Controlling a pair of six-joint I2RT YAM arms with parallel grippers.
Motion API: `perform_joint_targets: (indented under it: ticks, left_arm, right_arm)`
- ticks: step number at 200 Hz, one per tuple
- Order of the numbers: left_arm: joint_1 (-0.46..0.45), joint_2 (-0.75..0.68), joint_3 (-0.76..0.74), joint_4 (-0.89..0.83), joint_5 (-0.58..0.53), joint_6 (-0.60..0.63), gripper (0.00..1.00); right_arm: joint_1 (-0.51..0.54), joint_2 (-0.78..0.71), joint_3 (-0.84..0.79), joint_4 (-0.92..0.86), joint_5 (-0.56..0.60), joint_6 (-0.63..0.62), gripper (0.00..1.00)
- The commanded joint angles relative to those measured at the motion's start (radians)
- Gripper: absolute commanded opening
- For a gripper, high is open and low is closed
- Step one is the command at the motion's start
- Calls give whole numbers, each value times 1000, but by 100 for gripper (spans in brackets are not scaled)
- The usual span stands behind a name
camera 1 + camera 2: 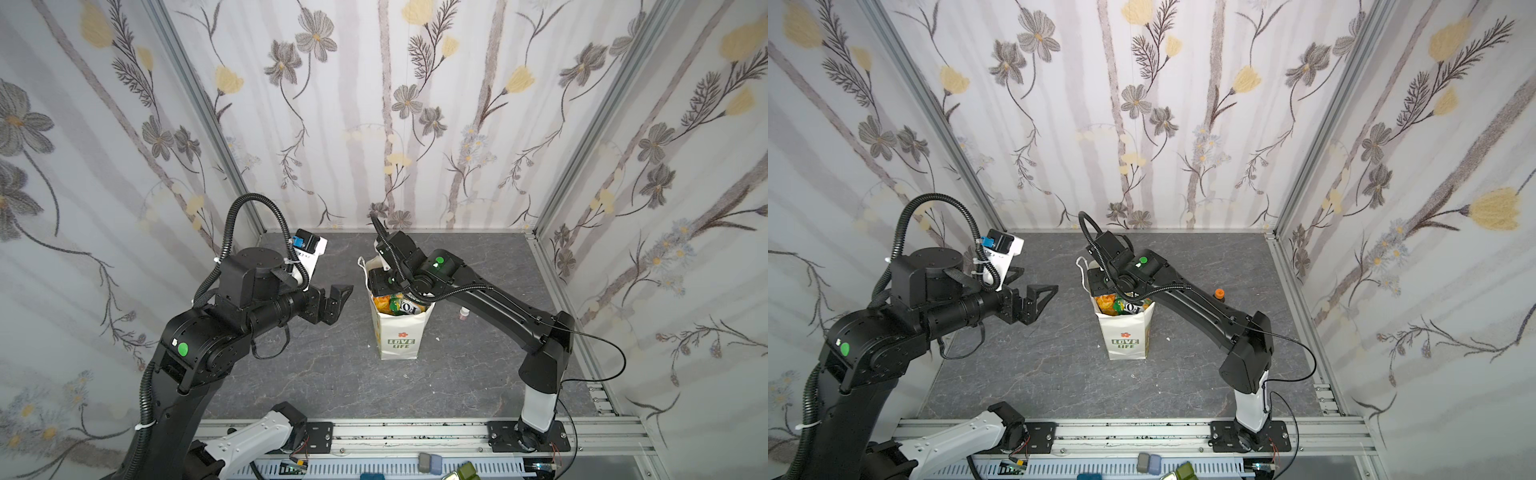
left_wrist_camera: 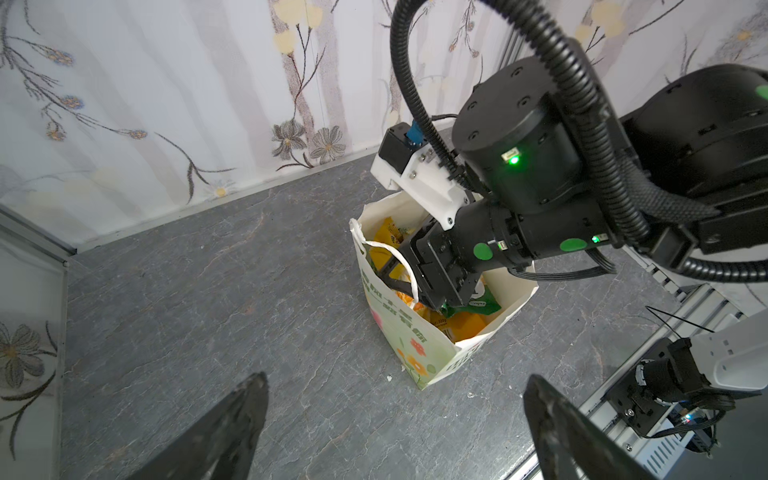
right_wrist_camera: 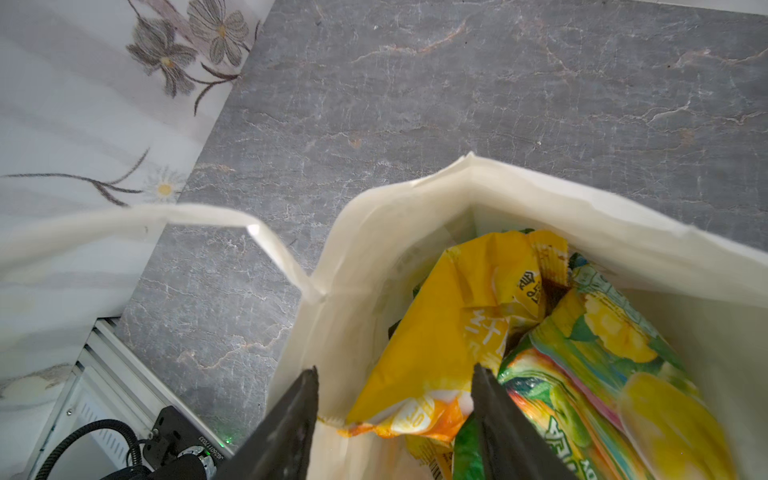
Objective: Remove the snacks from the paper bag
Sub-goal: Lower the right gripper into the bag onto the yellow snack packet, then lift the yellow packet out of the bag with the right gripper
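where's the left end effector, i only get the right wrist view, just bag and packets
Observer: The left end effector hangs open and empty, left of the paper bag in both top views.
Operator: bag standing ok
Observer: It stands upright near the middle of the table.
Operator: anything else out there
Observer: A small orange-capped bottle stands on the table beyond the right arm.
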Motion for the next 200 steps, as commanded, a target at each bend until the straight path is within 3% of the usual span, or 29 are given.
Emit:
perform_joint_targets:
  ticks: [1, 61, 112, 136, 200]
  left_arm:
    - [0, -3, -8, -6, -10, 14, 97]
    - [0, -10, -26, 2, -39, 11, 97]
    - [1, -7, -38, 14, -38, 1, 97]
    - [0, -12, -40, 22, -51, 0, 97]
    - [0, -14, -52, 35, -68, -7, 98]
  right_arm:
    - [0, 19, 11, -13, -21, -12, 62]
    - [-8, 63, 0, -44, 6, -25, 59]
    - [-27, 40, -14, -26, 3, -27, 13]
    - [-31, 2, -30, -7, 20, -25, 0]
    - [-31, -105, -64, 60, 72, -13, 0]
